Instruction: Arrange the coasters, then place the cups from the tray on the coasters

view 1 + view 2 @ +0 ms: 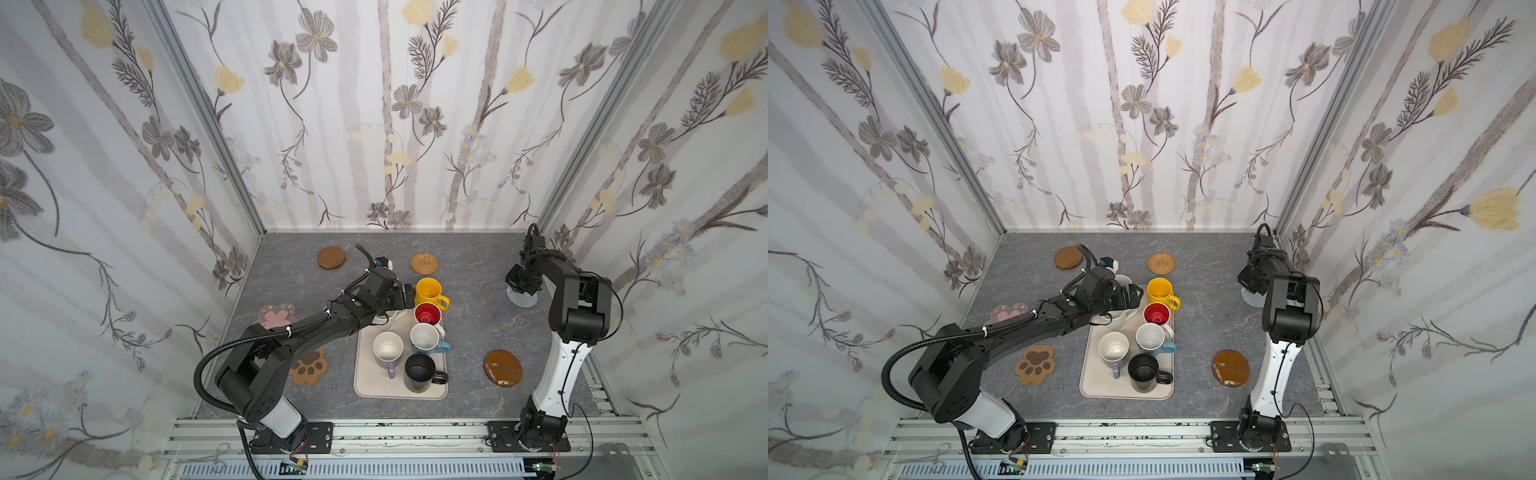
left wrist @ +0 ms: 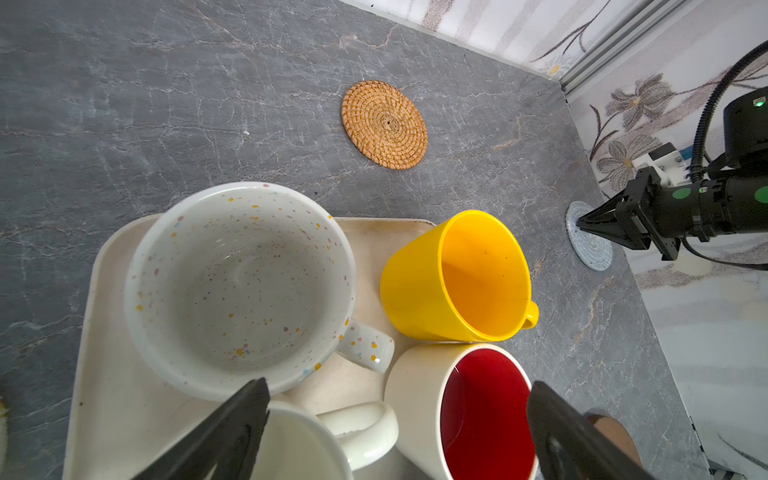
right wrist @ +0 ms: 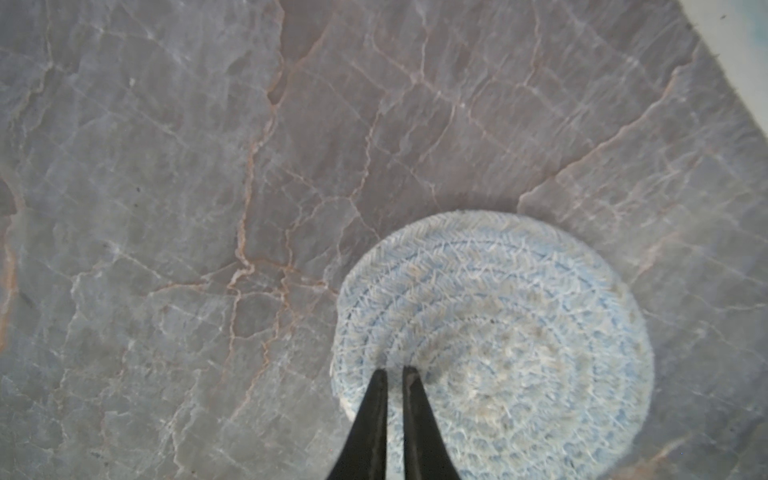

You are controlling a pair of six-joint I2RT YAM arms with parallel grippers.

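The beige tray (image 1: 365, 386) holds several cups: yellow (image 1: 430, 291), red-inside white (image 1: 427, 313), light blue (image 1: 426, 338), lavender (image 1: 387, 349), black (image 1: 419, 372), speckled white (image 2: 241, 282) and plain cream (image 2: 299, 449). My left gripper (image 2: 399, 399) hangs open over the tray's far end, its fingers either side of the cream cup's handle and the red-inside cup, holding nothing. My right gripper (image 3: 395, 372) points down at the far right. Its jaws are almost together, and the tips are over the grey-blue coaster (image 3: 498, 345), which lies flat.
Other coasters lie on the grey table: wooden disc (image 1: 331, 257) and rattan disc (image 1: 424, 263) at the back, pink flower (image 1: 276, 316) and brown paw (image 1: 309, 368) left of the tray, glossy amber disc (image 1: 503, 368) on the right. Walls enclose three sides.
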